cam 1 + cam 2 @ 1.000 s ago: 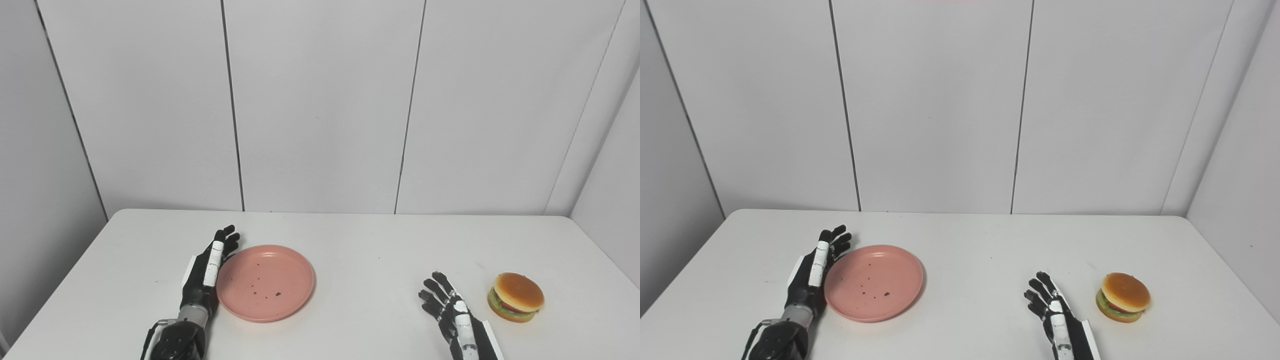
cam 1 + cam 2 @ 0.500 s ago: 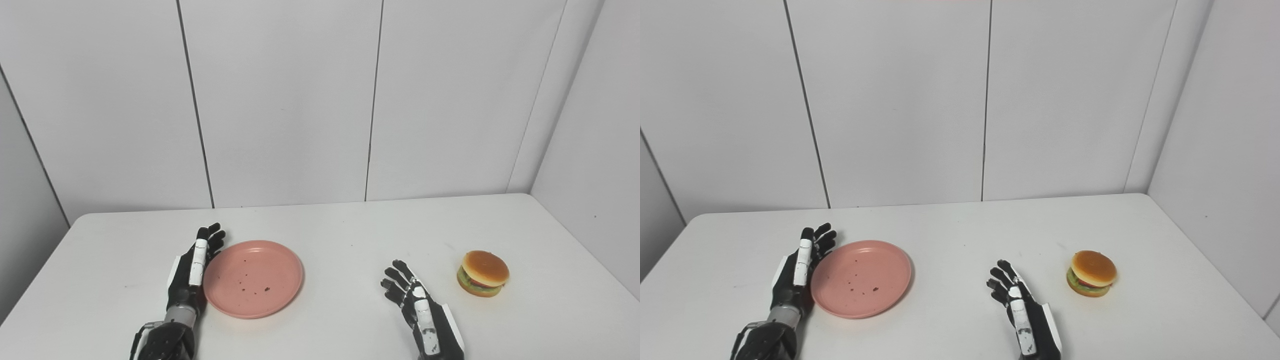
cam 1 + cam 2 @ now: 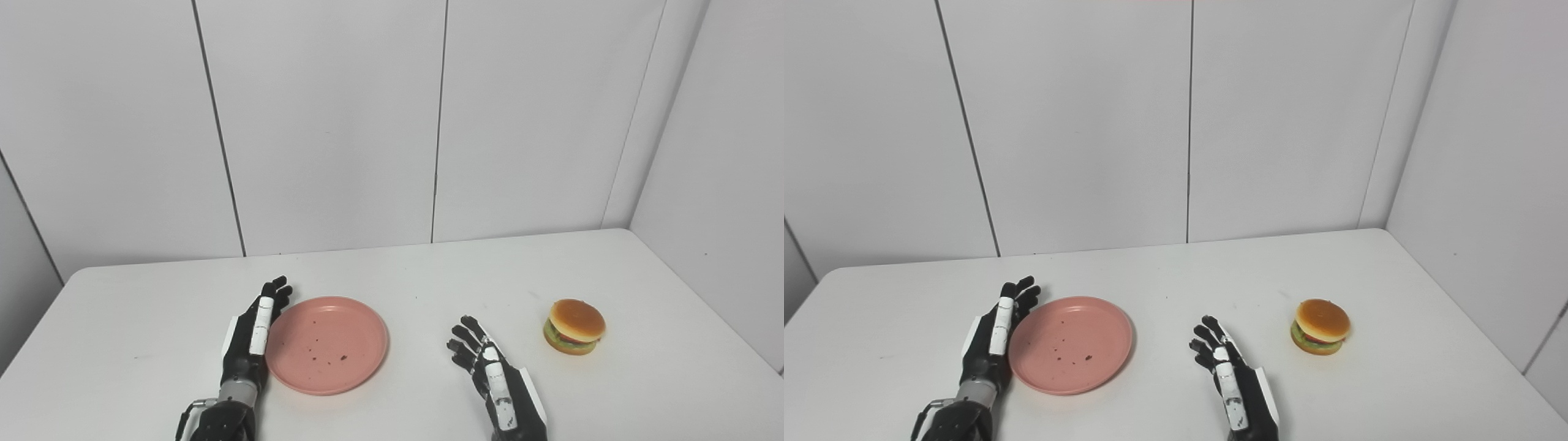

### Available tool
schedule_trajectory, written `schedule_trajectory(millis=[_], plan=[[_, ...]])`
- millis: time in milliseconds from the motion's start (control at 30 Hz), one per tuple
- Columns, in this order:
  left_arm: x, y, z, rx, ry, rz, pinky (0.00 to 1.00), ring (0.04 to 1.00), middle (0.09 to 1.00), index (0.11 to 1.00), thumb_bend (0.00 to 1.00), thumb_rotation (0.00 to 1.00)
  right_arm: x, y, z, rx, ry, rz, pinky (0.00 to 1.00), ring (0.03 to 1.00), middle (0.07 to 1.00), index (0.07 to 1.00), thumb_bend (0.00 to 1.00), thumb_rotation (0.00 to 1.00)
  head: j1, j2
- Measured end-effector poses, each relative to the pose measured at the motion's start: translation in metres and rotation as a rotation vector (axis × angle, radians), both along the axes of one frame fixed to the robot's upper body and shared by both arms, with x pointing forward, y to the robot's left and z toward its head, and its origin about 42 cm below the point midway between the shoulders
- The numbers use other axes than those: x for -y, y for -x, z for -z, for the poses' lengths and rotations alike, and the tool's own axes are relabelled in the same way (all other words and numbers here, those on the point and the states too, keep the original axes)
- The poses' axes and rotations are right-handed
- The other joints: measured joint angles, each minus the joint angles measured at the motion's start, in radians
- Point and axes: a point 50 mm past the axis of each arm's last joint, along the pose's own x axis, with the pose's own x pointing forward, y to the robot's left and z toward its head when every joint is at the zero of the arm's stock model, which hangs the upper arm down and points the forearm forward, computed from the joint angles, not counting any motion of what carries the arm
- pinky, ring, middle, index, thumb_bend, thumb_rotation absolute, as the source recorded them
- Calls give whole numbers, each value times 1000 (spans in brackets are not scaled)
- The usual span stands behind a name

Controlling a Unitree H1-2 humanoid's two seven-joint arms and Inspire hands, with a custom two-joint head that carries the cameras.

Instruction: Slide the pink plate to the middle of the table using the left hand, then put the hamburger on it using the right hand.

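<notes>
A round, shallow pink plastic plate (image 3: 327, 345) is seen lying flat on the white tabletop (image 3: 404, 275), left of the middle, with small dark crumbs scattered across its inner surface. The left robot hand (image 3: 252, 337), black with white panels, is positioned edge-on along the plate's left rim, touching or just beside it; its fingers are extended straight and held close together, and nothing is held. The right robot hand (image 3: 490, 373) is located near the front of the tabletop, between the plate and the hamburger, and is clear of both. Its fingers (image 3: 1206, 343) are spread apart and slightly curled, and nothing is gripped. A toy hamburger (image 3: 574, 326) with a tan bun, green lettuce and a red layer is seen standing upright on the right part of the tabletop, well apart from the plate and apart from the right robot hand. The tabletop is bounded at the back and on the right side by pale grey wall panels (image 3: 331, 122) with dark vertical seams.
</notes>
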Motion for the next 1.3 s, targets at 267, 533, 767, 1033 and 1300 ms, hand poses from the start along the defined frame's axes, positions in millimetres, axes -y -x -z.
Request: schedule_trajectory(millis=[267,533,767,1033,1300], plan=[[9,3,1,13,-39,30,948,902,862,847,829,976,-1,-1,0,-2,-6,4,886,846,874,893,818,1000,-14,-6],[13,6,4,11,-28,34,971,900,869,848,854,973,-4,0,0,-4,-11,5,885,852,889,901,815,1000,-32,-6],[14,6,4,16,-15,29,979,900,866,846,865,968,-5,0,0,0,32,16,869,839,868,881,847,1000,-40,-9],[16,5,5,15,-10,43,968,907,874,854,815,982,0,1,-6,41,147,73,807,815,860,859,764,1000,-72,-18],[17,4,7,18,-5,46,955,893,860,843,848,965,36,-8,-45,219,394,147,683,744,806,829,739,1000,-75,-26]])
